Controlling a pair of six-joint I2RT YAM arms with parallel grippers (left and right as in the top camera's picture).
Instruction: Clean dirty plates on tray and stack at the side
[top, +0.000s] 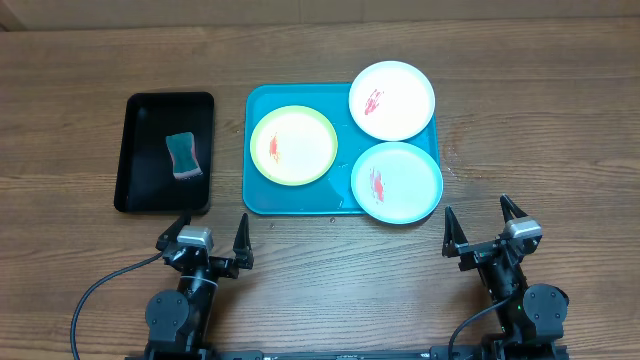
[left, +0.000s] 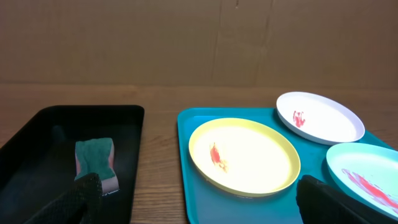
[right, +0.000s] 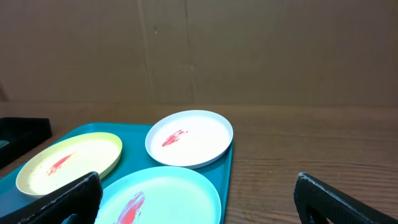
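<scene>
Left gripper (top: 212, 228) hangs spread and empty near the black tray (top: 130, 150), which holds a green sponge (top: 183, 157). Right gripper (top: 476, 215) is spread and empty too, near the turquoise tray (top: 300, 97). On that tray I see three red-smeared plates: the yellow-green plate (top: 293, 145) on the left, the white plate (top: 392, 100) at far right, and the mint plate (top: 397, 182) at near right.

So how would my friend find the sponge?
Look on the wooden table for the black tray, left of the big blue tray. The sponge lies alone inside it: a small green block with a pink layer, not round like the plates.
</scene>
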